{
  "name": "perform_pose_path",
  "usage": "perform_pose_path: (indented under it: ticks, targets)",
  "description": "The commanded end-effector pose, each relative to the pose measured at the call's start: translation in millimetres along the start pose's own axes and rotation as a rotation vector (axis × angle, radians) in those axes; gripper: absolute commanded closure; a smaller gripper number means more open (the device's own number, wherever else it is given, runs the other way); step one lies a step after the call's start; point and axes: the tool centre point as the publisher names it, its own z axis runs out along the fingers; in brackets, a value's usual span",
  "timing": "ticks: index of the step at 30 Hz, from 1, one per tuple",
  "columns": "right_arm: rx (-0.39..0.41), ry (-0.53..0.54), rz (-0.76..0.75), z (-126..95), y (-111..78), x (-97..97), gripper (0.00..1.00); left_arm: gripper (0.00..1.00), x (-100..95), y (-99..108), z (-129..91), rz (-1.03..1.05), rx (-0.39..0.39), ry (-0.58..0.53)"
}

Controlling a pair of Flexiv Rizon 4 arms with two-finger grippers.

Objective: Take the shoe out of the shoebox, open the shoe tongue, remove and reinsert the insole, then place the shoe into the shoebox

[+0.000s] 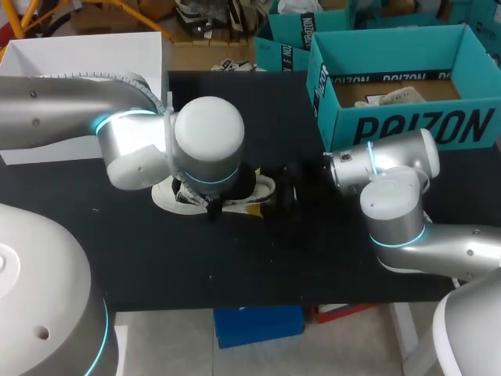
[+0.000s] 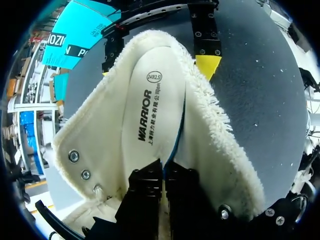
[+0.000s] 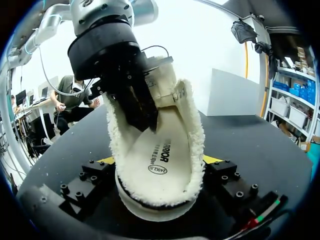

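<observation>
**White fleece-lined shoe clamped at the heel and by its insole, outside the box**

The left gripper (image 2: 164, 169) reaches down into the opening of the shoe (image 3: 196, 142). Its two black fingers are pressed close together, clamped on the edge of the insole (image 2: 150, 107), and a thin blue line of that edge shows between them. Its yellow tips are hidden.

The insole is white with dark print and runs along the inside of the shoe. The long side held by the fingers is lifted off the lining.

The right gripper (image 3: 159, 161) holds the heel end. Its fingers stand wide apart with the heel between them, one yellow tip against each side, so it is clamped on the shoe.

The shoe is white, with a shaggy cream lining and small metal eyelets. Its opening is spread wide. It rests sole down on the black table (image 1: 235, 258), near the middle.

The left arm comes in from above the shoe. The right arm lies low and meets it from the heel end.

The teal shoebox (image 1: 407, 129) stands open at the far right of the table, apart from the shoe, with pale paper inside.
</observation>
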Motion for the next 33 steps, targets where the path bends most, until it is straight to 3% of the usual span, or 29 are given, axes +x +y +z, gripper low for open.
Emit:
perform_pose_path:
  ticks: [1, 9, 22, 33]
  targets:
    - [0.001, 0.001, 0.002, 2, -7.2, -0.5, 1.00, 1.00, -4.1, 9, 80, 0.046, 0.051, 0.079]
    - [0.001, 0.001, 0.002, 2, -7.2, -0.5, 1.00, 1.00, 4.7, -4, 43, 0.120, 0.131, 0.202]
    - [0.001, 0.001, 0.002, 2, -7.2, -0.5, 1.00, 1.00, -0.8, -23, -10, 0.135, 0.288, 0.336]
    - [0.001, 0.001, 0.002, 2, -7.2, -0.5, 1.00, 1.00, -1.3, -29, -40, 0.138, 0.304, 0.334]
